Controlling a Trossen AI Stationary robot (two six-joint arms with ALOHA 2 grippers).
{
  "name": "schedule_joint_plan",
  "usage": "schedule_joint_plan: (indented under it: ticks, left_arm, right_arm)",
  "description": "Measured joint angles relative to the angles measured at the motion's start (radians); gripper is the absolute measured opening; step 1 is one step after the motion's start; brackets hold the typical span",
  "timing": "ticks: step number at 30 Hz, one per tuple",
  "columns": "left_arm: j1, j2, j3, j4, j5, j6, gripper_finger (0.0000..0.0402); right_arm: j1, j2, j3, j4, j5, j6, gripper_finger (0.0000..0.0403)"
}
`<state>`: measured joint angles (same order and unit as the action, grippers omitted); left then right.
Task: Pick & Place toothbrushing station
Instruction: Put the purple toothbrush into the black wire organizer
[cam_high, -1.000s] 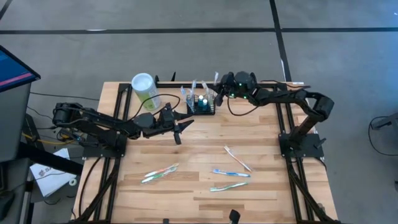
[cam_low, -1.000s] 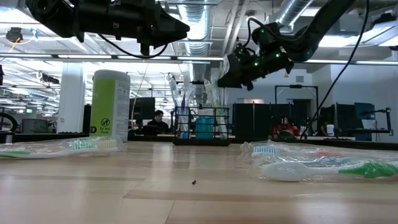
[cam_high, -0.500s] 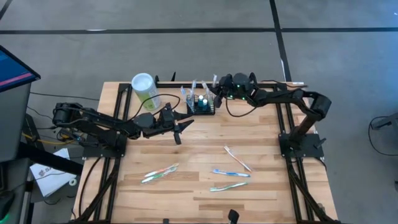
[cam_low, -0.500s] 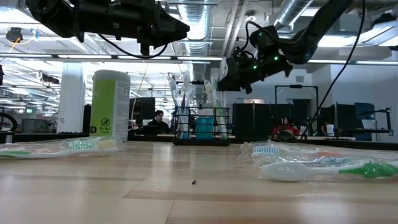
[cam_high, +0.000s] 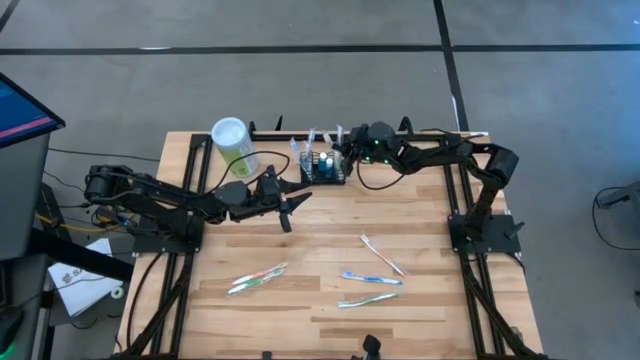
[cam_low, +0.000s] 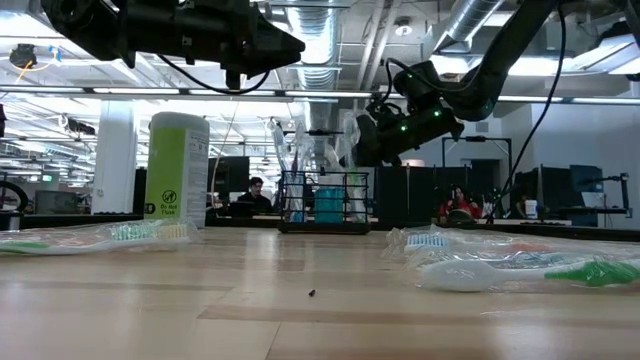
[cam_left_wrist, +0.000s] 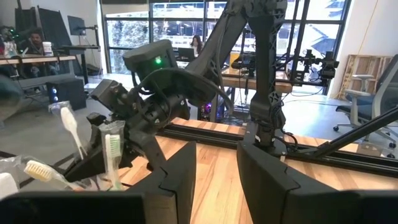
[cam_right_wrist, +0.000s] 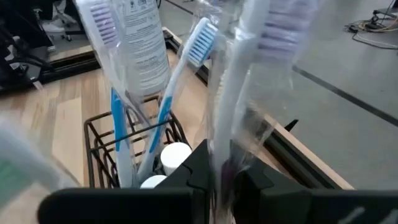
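Your right tool (cam_high: 345, 153) sits just beside the basket (cam_high: 323, 170) at the worktop's (cam_high: 330, 240) far edge, clamped on a wrapped toothbrush (cam_right_wrist: 231, 93); left tool (cam_high: 288, 205) apart, w/ open room nearer you.

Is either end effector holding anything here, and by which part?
The right end effector pinches a wrapped toothbrush low on its handle, beside the basket. The left end effector holds nothing.

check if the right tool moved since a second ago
Yes. In the high view the right tool has shifted left, closer to the black wire basket, holding a wrapped toothbrush at its edge.
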<state>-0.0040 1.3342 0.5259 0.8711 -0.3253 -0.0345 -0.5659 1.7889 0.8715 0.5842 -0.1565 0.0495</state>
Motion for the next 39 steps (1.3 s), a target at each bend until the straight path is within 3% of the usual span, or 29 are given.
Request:
schedule_joint_plan:
  ticks: [10,27,33,39]
  left_arm:
    - [0.0,0.0,0.0,-0.002,0.0,0.0,0.0111]
    - [0.0,0.0,0.0,-0.02,0.0,0.0,0.011]
    - [0.0,0.0,0.0,-0.021,0.0,0.0,0.011]
    - [0.0,0.0,0.0,-0.023,0.0,0.0,0.011]
  right_arm:
    - [0.0,-0.024,0.0,-0.003,-0.002,0.003,0.0035]
    - [0.0,-0.04,-0.001,0.038,-0.026,-0.003,0.0155]
    - [0.0,-0.139,0.0,0.009,-0.026,-0.005,0.0161]
    - [0.017,-0.225,0.0,-0.136,-0.026,-0.049,0.0152]
